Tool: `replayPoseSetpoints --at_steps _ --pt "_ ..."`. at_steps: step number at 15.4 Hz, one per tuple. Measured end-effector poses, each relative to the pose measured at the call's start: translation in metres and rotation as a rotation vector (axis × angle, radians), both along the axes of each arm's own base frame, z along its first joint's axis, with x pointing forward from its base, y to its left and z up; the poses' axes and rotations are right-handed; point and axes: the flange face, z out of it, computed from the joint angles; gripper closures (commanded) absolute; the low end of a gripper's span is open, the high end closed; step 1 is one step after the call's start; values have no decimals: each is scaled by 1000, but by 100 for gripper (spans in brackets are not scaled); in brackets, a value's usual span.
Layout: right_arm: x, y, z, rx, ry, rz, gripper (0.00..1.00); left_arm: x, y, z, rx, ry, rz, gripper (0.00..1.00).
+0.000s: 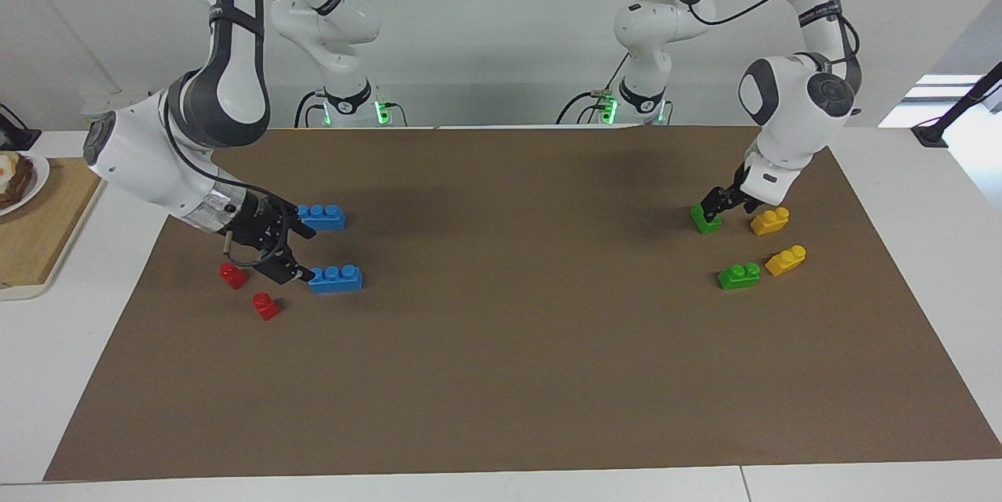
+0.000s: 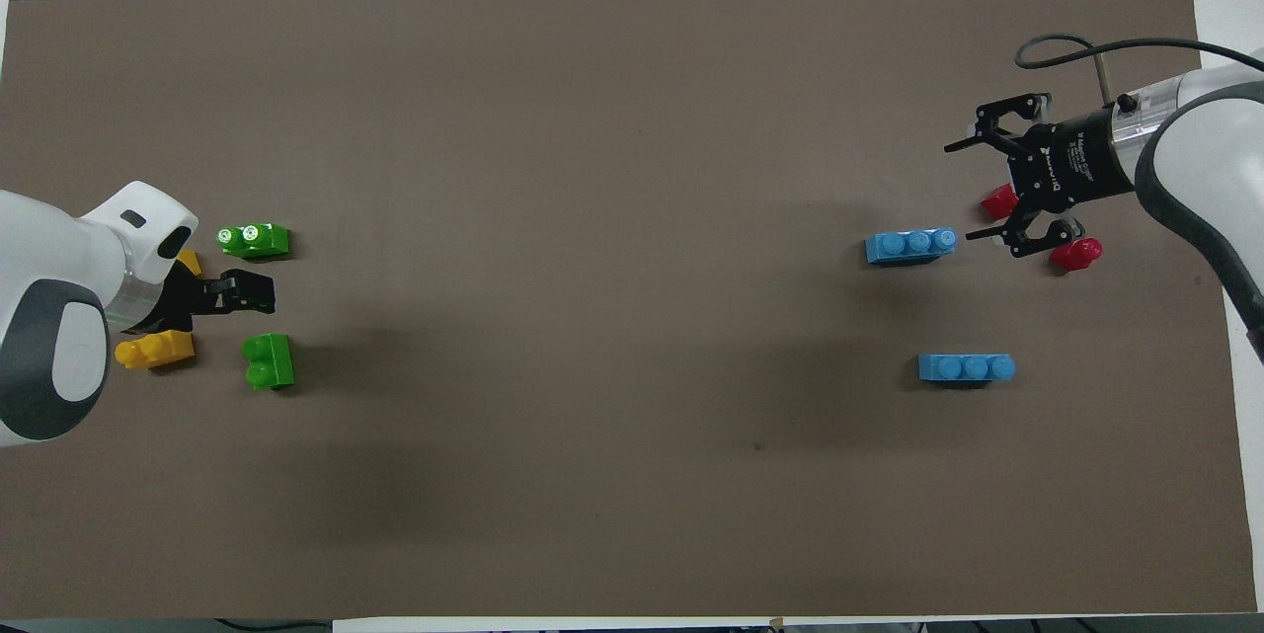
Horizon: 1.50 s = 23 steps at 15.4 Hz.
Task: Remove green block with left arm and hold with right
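Note:
A green block [image 1: 705, 218] lies on the brown mat [image 1: 501, 345] at the left arm's end; it also shows in the overhead view [image 2: 269, 360]. My left gripper [image 1: 714, 204] hangs just above it and holds nothing; from overhead it [image 2: 255, 294] shows between this block and a second green block [image 2: 254, 239], which lies farther from the robots [image 1: 739, 276]. My right gripper [image 1: 307, 255] is open and empty, high over the mat between two blue bricks, and it also shows in the overhead view [image 2: 960, 192].
Two yellow blocks [image 1: 769, 220] [image 1: 786, 259] lie beside the green ones. Blue bricks [image 1: 320, 216] [image 1: 336, 278] and two red blocks [image 1: 232, 275] [image 1: 266, 305] lie at the right arm's end. A wooden board [image 1: 39, 228] lies off the mat there.

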Motion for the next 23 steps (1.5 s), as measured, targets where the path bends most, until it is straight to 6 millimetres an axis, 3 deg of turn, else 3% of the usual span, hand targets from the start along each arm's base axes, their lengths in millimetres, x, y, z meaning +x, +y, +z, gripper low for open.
replayPoseSetpoints --at_steps 5,9,16,21,23 --pt "-18 36 80 -163 -154 308 0 7 -1 56 5 -26 -2 0" --pt "-46 43 121 -207 -213 534 0 8 -6 94 7 -27 -10 0" --pt "-73 19 158 -319 -323 995 0 22 -8 133 -14 -36 -15 0" --pt "-78 19 165 -321 -355 1078 0 24 -13 132 -19 -18 -24 0" --pt "-78 14 164 -322 -365 1122 0 24 -15 140 -23 -14 -27 0"
